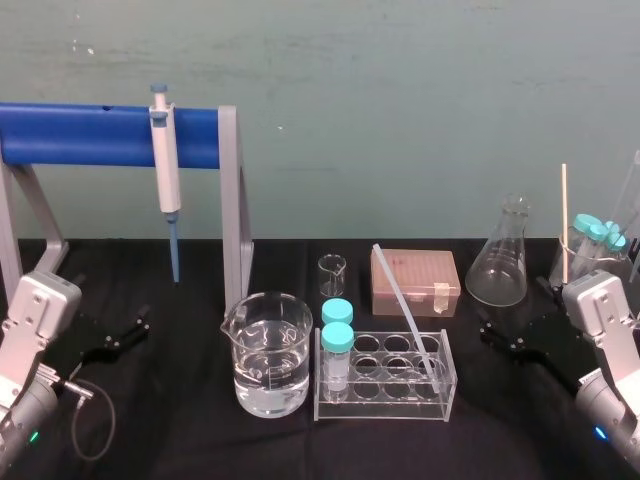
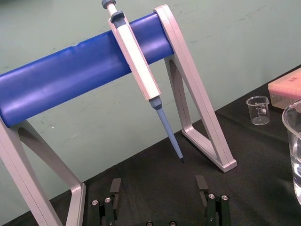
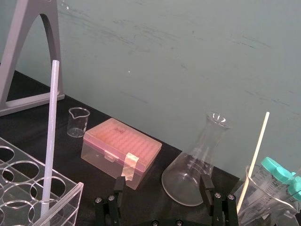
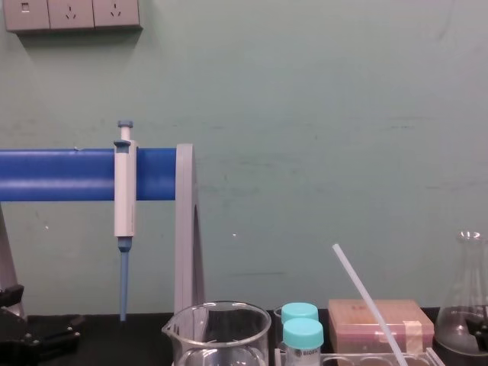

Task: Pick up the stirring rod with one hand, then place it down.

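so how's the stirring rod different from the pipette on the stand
The stirring rod leans tilted, its lower end in the clear rack; the pipette hangs upright from the blue bar. The rod is evenly thin and translucent; the pipette has a thicker white body tapering to a blue tip. Both are long, slender and unheld.

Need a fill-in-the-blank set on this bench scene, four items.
1. The rod leans in the clear ____.
2. The pipette hangs on a ____ bar.
3. The left pincer and right pincer are both ____.
4. ____ capped tubes stand beside the beaker.
Missing: rack; blue; open; two.
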Controlling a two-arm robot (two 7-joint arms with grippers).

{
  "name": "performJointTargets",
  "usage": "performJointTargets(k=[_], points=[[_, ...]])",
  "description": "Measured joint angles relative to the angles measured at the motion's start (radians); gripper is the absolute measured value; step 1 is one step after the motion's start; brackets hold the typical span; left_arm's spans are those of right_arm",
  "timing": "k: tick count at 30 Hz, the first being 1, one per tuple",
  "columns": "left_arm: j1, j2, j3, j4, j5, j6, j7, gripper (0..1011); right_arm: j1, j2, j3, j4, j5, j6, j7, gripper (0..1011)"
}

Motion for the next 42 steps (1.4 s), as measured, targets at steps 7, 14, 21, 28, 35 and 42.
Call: performJointTargets(k=[7,14,21,28,35,42], points=[[0.000,0.000,0.000,0.000,0.000,0.000,0.000,1000,0.000,0.000,0.000,0.000,0.000,0.000,0.000,1000],[0.000,0.000,0.000,0.000,0.000,0.000,0.000,1000,0.000,0.000,0.000,0.000,0.000,0.000,0.000,1000],[0.000,0.000,0.000,0.000,0.000,0.000,0.000,1000,0.000,0.000,0.000,0.000,0.000,0.000,0.000,1000],[0.000,0.000,0.000,0.000,0.000,0.000,0.000,1000,0.000,0.000,0.000,0.000,0.000,0.000,0.000,1000],[0.000,0.000,0.000,0.000,0.000,0.000,0.000,1000,0.000,0.000,0.000,0.000,0.000,0.000,0.000,1000],[0.000,0.000,0.000,0.000,0.000,0.000,0.000,1000,0.000,0.000,0.000,0.000,0.000,0.000,0.000,1000]])
